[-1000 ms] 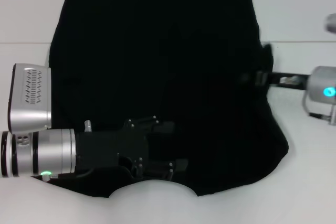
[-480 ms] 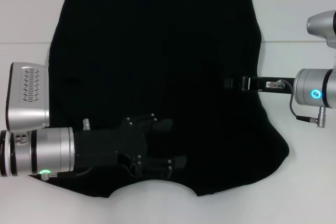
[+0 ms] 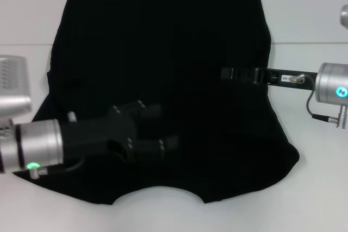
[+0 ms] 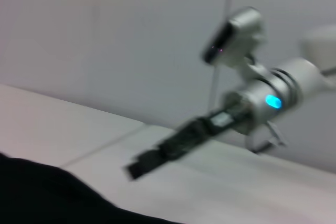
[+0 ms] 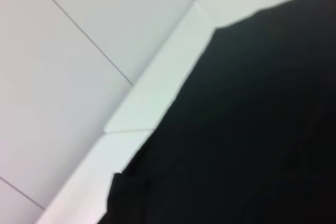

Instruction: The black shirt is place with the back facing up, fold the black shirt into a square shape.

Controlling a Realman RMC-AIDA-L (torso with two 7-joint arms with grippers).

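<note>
The black shirt [image 3: 163, 80] lies spread flat on the white table [image 3: 321, 188], covering most of the middle of it. Its curved neckline sits at the edge nearest my body, and the straight hem runs along the far edge. The cloth is plain and matte with no print. The side of the shirt toward my right arm bulges outward near the neckline end.

My left gripper [image 3: 157, 129] is over the shirt, above the near-left part of the cloth and close to the neckline. Its two fingers stand apart and nothing is visible between them. The silver wrist section of that arm extends off the shirt's left edge.

My right gripper [image 3: 228, 73] reaches in across the shirt's right edge, about halfway along the garment's length, and sits over the cloth. I cannot tell whether its fingers are apart or together, but they do not touch the cloth. The left wrist view shows this gripper [image 4: 157, 156] as a dark bar above the table, with the shirt's edge in the near corner.

The table surface is white and smooth, with a thin seam line crossing it beyond both sides of the shirt. The right wrist view shows pale wall panels [image 5: 79, 51] with thin joint lines rising behind the table edge next to the shirt.
</note>
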